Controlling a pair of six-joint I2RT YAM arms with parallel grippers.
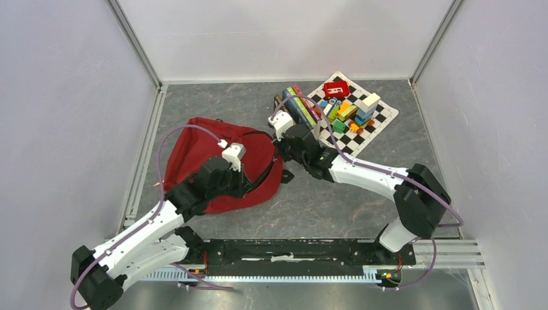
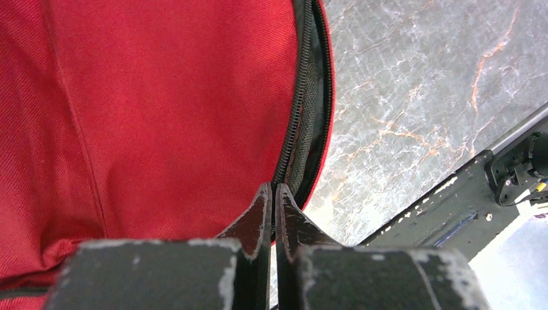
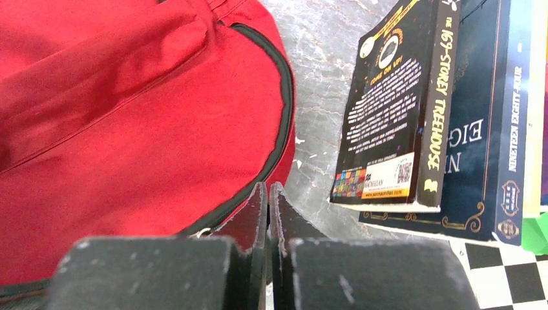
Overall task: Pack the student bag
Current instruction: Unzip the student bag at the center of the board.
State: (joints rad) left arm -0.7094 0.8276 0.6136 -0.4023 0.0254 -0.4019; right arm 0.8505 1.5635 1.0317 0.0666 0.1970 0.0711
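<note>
**Both grippers closed at the rim of the student bag**

In the left wrist view, the left gripper [image 2: 272,188] is showing its two fingers pressed together, with only a thin line between them. Its tips are sitting at the black zipper [image 2: 294,123] on the rim of the student bag [image 2: 161,116]. I cannot tell whether they are pinching anything there. The red fabric is filling the left and middle of this frame, and the grey marbled table [image 2: 413,84] is showing at the right.

In the right wrist view, the right gripper [image 3: 267,187] is also closed. Its tips are resting just at the black trim of the bag, which is covering the left half of the frame. Only this view is giving the book titles. At the upper right, a black paperback, "The 169-Storey Treehouse" [image 3: 394,110], is overlapping a dark blue "Nineteen Eighty-Four" [image 3: 491,129]. A corner of the checkered mat [image 3: 504,271] is showing at the lower right.

Only the top view is showing the whole layout. The bag is lying flat left of centre, and both arms are meeting at its right edge. Their fingers are hard to make out there. Coloured blocks [image 1: 352,113] are lying piled on the mat at the upper right, with the books at its left edge.
</note>
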